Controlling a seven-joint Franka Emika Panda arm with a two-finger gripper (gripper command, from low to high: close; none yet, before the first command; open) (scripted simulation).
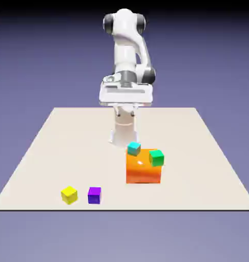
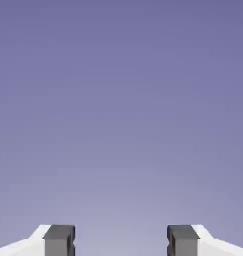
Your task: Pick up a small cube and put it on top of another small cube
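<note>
Lying just beside each other on matte tabletop (image 1: 44, 148): plain purple cube (image 1: 94, 195), yellow cube (image 1: 69, 194); end effector (image 2: 121, 242) gaping apart, gripping nothing.

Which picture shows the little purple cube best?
The exterior view. The purple cube sits in plain sight on the table, beside the yellow cube. The hand view shows only blue-violet backdrop and two grey fingertips, no cube.

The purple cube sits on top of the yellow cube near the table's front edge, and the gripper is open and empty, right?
Not quite. The purple cube sits on the table beside the yellow cube, apart from it, as the exterior view shows. The rest holds: the gripper is open and empty.
</note>
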